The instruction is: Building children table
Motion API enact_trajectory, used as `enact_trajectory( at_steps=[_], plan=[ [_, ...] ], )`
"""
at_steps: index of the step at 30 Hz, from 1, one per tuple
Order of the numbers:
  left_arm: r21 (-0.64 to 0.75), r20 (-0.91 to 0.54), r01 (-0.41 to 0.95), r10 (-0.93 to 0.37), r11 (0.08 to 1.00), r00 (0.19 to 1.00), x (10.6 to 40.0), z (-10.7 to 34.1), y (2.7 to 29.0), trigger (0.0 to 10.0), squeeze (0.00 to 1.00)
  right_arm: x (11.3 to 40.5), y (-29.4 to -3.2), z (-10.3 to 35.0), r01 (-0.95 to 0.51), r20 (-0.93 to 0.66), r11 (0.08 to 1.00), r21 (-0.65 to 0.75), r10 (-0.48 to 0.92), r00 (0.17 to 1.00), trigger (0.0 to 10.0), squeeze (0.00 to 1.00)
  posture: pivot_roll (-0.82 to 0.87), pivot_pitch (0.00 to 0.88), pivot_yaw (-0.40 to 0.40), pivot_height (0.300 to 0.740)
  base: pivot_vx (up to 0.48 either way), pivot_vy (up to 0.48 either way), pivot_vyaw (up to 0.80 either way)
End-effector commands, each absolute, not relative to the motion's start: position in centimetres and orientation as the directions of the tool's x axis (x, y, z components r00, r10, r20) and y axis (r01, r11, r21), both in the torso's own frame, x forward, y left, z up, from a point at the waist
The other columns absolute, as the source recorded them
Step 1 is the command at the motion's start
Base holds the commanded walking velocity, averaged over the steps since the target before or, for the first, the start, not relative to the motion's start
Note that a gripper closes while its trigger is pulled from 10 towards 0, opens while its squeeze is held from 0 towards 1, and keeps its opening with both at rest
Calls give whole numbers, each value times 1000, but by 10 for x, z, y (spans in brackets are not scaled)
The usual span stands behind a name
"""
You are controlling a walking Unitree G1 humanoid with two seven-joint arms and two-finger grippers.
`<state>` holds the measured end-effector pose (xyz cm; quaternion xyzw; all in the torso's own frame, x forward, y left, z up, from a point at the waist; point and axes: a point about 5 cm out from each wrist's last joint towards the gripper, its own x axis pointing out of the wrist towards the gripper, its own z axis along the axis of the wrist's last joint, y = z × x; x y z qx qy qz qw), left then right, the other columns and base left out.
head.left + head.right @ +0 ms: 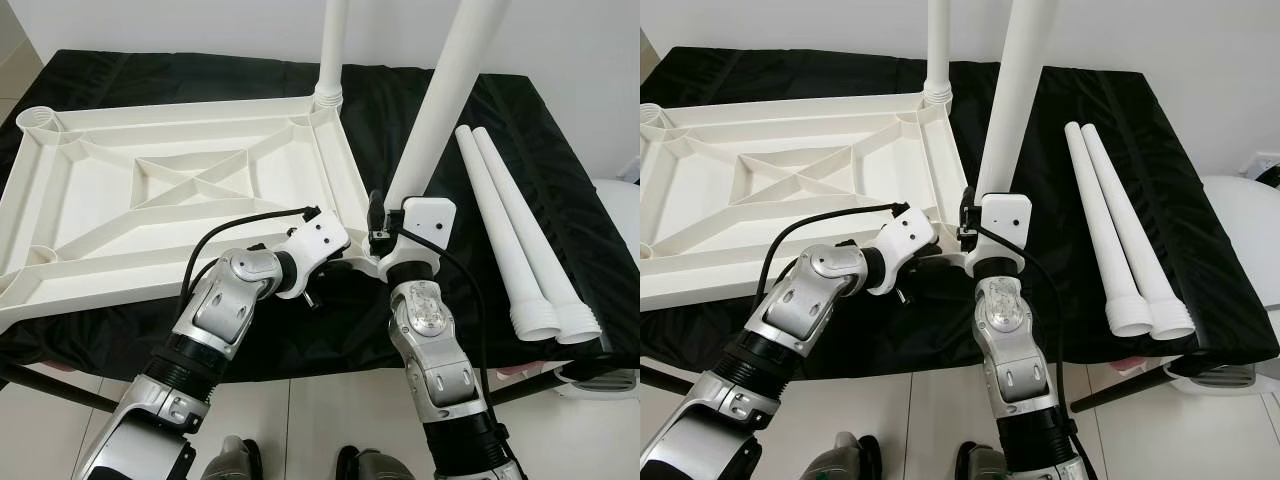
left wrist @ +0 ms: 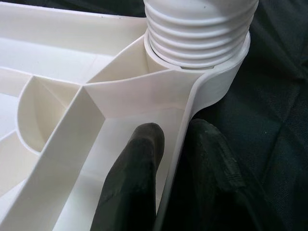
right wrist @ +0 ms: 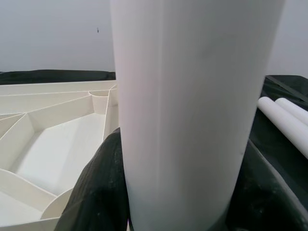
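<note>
Between our right gripper's (image 3: pixel 178 192) fingers stands a white table leg (image 1: pixel 440 95), clamped upright in the tabletop's (image 1: pixel 150 190) near corner. Just beside it, our left gripper (image 2: pixel 178 168) pinches the tabletop rim, one finger on each side.

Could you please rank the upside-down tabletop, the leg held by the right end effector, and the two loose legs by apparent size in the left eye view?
1. Tabletop, clearly largest.
2. Held leg, which looks thicker partly because it is nearer the camera.
3. The two loose legs on the black cloth look alike, so I won't rank them.
</note>
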<state>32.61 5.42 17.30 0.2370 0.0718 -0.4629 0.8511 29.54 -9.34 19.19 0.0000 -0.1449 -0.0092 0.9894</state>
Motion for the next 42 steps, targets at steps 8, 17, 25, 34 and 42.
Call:
enact_trajectory(
  at_steps=[8, 17, 25, 34, 42],
  plan=[
    [383, -302, 749, -693, 541, 654, 333, 180, 66, 10000, 0, 295, -121, 168, 175, 184, 984, 15, -175, 967, 10000, 1000, -58, 139, -14, 740, 0, 0, 0],
    [380, -302, 752, -696, 539, 651, 333, 179, 64, 10000, 0, 296, -118, 172, 116, 211, 993, 20, -117, 971, 10000, 1000, -60, 136, -16, 740, 0, 0, 0],
    [379, -311, 754, -693, 537, 650, 332, 177, 65, 10000, 0, 302, -123, 173, -55, 215, 998, 30, 47, 976, 10000, 1000, -61, 139, -14, 740, 0, 0, 0],
    [381, -320, 757, -692, 531, 647, 332, 175, 66, 10000, 0, 305, -127, 174, -308, 212, 951, 27, 296, 931, 10000, 0, -60, 142, -13, 740, 0, 0, 0],
    [379, -321, 757, -692, 532, 647, 332, 175, 66, 10000, 0, 303, -131, 181, -493, 228, 869, -49, 490, 841, 10000, 0, -57, 142, -11, 740, 0, 0, 0]
  ],
)
